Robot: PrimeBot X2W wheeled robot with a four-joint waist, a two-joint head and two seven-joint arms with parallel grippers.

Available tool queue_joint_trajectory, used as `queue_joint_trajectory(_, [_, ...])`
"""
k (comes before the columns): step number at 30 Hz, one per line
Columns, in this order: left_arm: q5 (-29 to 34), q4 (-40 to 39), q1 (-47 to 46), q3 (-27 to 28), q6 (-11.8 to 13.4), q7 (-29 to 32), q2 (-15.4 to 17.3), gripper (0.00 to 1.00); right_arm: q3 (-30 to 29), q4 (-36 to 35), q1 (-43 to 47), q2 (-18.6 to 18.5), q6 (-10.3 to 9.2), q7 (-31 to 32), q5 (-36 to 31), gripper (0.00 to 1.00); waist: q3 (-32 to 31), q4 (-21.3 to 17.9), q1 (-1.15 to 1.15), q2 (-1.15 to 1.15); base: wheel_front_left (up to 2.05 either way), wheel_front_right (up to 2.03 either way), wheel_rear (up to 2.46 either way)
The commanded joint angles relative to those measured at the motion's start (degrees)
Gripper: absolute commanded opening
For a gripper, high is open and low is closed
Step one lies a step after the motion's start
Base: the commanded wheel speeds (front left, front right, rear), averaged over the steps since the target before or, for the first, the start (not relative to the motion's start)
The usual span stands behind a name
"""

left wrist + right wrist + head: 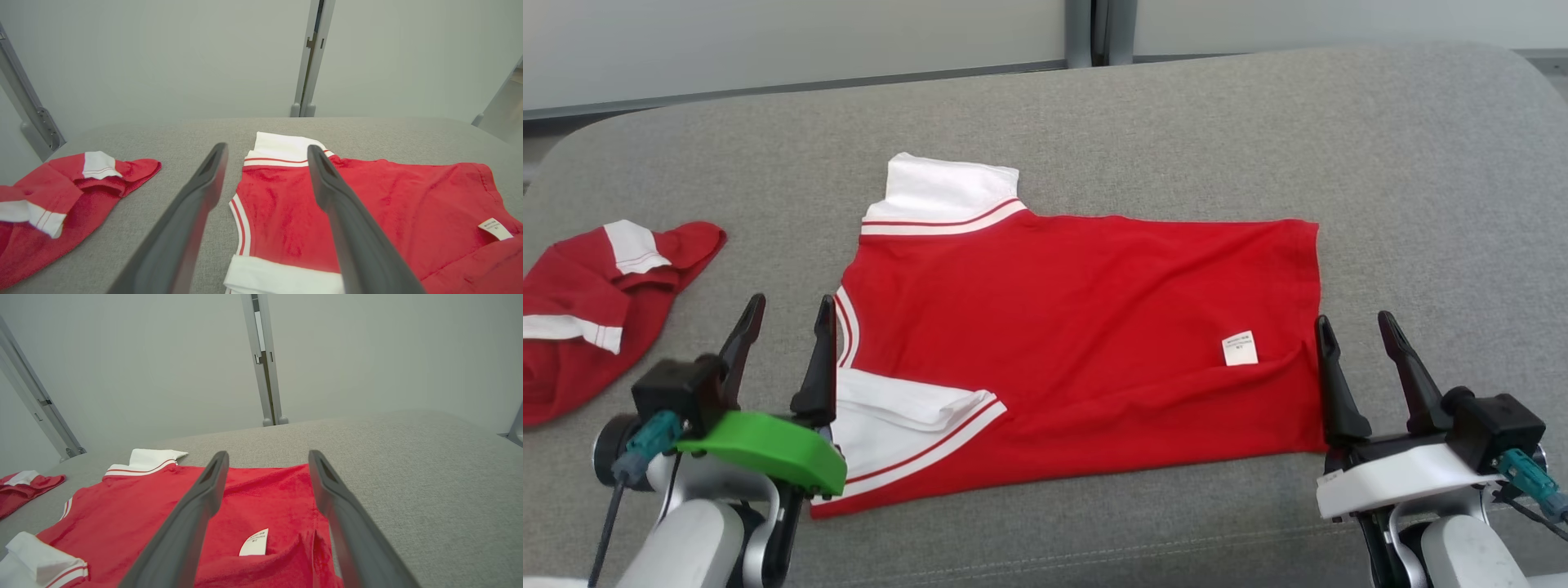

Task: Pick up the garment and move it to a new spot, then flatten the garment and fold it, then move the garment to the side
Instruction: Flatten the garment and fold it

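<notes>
Empty, jaws apart, the left gripper (793, 300) and right gripper (1354, 318) flank the shirt (1078, 327) lying flat between them; folding seems next, needing the left to take its far white sleeve.

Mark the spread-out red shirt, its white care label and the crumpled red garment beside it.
Spread-out red shirt with white sleeves (1078, 327), head view, mid-body red cloth.
Small white rectangular care label (1240, 349), head view, its centre.
Crumpled red-and-white garment (572, 286), head view, upper red fold.
</notes>
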Motion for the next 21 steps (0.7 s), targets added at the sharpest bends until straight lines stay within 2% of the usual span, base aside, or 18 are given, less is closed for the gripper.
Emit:
queue_joint_trajectory(1, [-0.7, 1.0, -2.6, -0.2, -1.1, 1.2, 0.7, 1.0, 0.1, 0.2, -1.3, 0.0, -0.04, 0.1, 0.8, 1.0, 1.3, -1.4, 0.0, 0.0, 0.0, 0.0, 0.0])
queue_joint_trajectory(6, [-4.6, 7.8, -13.2, -1.5, -7.4, 9.8, 1.4, 1.0, 1.4, 3.9, -7.8, -1.0, -0.04, 1.2, 4.5, 1.0, 6.4, -6.3, 0.0, 0.0, 0.0, 0.0, 0.0])
queue_joint_trajectory(13, [-7.6, 16.4, -25.4, -2.3, -13.5, 16.8, 1.7, 1.0, 4.4, 11.5, -18.2, -3.3, -0.02, 2.9, 9.9, 1.0, 12.7, -9.6, 0.0, 0.0, 0.0, 0.0, 0.0])
queue_joint_trajectory(15, [-7.7, 17.7, -27.2, -2.6, -14.3, 17.9, 1.9, 1.0, 4.9, 12.6, -19.8, -4.1, -0.02, 3.4, 10.4, 1.0, 13.5, -9.8, 0.0, 0.0, 0.0, 0.0, 0.0])
queue_joint_trajectory(21, [-11.4, 23.7, -37.9, -3.4, -17.3, 25.8, 2.8, 1.0, 8.3, 17.7, -29.2, -7.0, -0.02, 8.5, 17.5, 1.0, 18.5, -10.1, 0.0, 0.0, 0.0, 0.0, 0.0])
